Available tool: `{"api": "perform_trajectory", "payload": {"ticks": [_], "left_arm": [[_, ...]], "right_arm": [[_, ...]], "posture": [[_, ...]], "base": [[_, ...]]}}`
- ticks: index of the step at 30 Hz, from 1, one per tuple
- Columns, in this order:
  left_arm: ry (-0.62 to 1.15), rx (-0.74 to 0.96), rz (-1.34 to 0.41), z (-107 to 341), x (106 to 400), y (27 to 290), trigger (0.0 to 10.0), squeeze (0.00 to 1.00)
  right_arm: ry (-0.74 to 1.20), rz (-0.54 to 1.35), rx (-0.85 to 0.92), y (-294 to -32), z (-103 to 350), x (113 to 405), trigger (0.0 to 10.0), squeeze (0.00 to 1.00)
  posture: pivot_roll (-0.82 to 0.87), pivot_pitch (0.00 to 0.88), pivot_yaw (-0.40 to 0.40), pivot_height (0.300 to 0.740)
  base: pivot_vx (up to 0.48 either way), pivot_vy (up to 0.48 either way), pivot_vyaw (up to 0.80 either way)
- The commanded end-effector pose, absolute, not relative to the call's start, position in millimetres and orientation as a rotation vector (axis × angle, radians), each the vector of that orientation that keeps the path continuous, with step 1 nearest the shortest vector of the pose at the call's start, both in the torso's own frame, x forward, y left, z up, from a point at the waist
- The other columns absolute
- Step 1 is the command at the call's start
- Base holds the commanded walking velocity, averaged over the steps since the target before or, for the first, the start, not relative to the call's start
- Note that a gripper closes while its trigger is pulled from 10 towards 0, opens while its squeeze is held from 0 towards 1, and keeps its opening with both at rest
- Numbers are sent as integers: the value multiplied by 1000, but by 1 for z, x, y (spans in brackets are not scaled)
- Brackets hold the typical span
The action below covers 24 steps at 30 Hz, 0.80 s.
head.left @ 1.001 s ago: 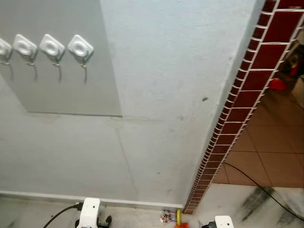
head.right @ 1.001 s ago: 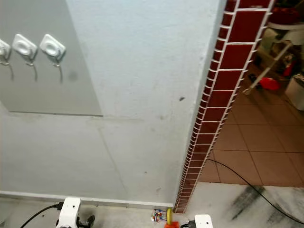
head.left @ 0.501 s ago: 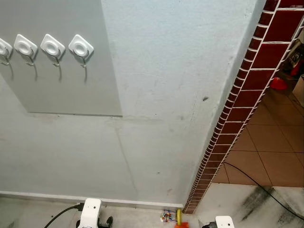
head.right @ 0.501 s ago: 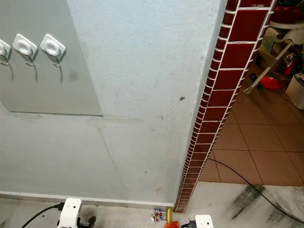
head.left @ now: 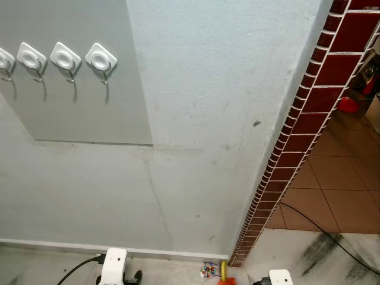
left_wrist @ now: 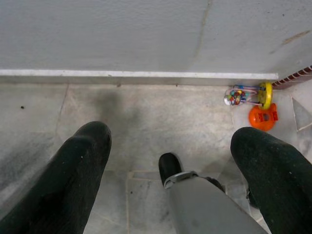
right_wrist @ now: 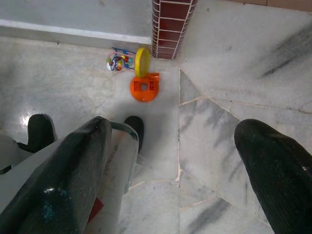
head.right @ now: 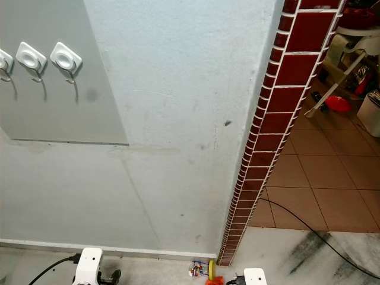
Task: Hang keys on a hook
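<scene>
**Wall hooks in view; both end effectors hang low and spread apart**

A pale plastered wall (head.left: 202, 119) takes up most of the head views. It ends on the right in a corner edged with dark red tiles (head.left: 309, 119). A grey panel (head.left: 77, 101) is fixed to the wall's upper left.

Four white square hooks (head.left: 65, 58) sit in a level row on the panel, each with a small metal prong pointing downward. Nothing hangs on them.

On the marble floor (right_wrist: 219, 126) by the foot of the tiled corner lies a small toy cluster (right_wrist: 139, 73): coloured beads, a yellow disc and an orange piece. No keys can be made out.

The left end effector (left_wrist: 170, 161) hangs above the floor near the skirting, fingers spread, holding nothing. The right end effector (right_wrist: 180, 161) hangs likewise, fingers spread wide and empty.

Compared with half a second ago, the scene is unchanged.
</scene>
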<state>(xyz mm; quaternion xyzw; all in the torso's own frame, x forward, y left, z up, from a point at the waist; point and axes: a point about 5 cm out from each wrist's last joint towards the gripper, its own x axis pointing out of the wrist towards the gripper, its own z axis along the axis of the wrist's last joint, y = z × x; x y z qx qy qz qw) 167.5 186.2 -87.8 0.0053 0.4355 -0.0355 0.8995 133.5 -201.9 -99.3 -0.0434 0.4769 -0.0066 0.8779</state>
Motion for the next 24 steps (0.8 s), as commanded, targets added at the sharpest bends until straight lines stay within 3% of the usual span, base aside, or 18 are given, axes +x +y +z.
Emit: {"api": "perform_trajectory", "payload": {"ticks": [1,5,24], "left_arm": [[904,9,-58,-87,169,188,10000,0],[905,7,-58,-87,169,188,10000,0],[918,-4,-59,-89,166,187,10000,0]], "right_arm": [[993,-8,-91,-198,-99,136,10000,0],[992,-5,-97,-197,-99,136,10000,0],[1004,10,-112,-196,-101,130,10000,0]], "posture": [[-72,0,32,740],[-74,0,35,740],[-80,0,35,740]], "base": [[0,0,0],[0,0,0],[0,0,800]]}}
